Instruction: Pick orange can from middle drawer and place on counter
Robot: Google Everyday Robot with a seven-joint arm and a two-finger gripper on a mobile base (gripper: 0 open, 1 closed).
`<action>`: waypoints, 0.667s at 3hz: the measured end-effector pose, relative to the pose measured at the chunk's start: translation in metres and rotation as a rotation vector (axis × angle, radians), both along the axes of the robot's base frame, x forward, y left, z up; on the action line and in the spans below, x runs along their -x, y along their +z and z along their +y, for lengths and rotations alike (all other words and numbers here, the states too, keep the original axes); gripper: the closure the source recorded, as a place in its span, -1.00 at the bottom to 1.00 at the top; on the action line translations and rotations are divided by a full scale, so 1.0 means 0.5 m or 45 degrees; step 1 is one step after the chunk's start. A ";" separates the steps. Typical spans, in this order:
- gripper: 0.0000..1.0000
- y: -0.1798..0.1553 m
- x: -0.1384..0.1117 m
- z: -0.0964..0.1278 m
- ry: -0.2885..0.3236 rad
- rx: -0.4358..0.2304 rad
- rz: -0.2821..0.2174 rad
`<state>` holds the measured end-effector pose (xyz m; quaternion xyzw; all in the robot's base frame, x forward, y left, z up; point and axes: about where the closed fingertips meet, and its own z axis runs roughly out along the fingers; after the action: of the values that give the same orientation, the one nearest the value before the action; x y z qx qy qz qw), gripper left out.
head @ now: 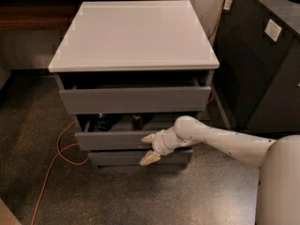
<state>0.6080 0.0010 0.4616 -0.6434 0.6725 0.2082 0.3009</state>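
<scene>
Orange can (136, 122) is standing in the pulled-out middle drawer (112, 140), just right of a dark can (102, 122). The end effector (149, 148) is hovering at the near side of the drawer front, towards its right, fingers spread apart and gripping nothing.

no writing, brand or number can be read anywhere. the small pale plate (272, 30) on the dark cabinet (248, 74) shows no legible marks, nor does the orange can (136, 121) in the middle drawer (112, 140). the gripper (149, 148), fingers spread, sits at that drawer's front edge.
</scene>
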 end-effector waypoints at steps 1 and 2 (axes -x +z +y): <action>0.17 0.030 -0.035 -0.013 -0.017 -0.001 -0.069; 0.64 0.057 -0.075 -0.034 -0.048 0.009 -0.130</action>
<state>0.6453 -0.0158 0.4899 -0.6414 0.6691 0.1668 0.3363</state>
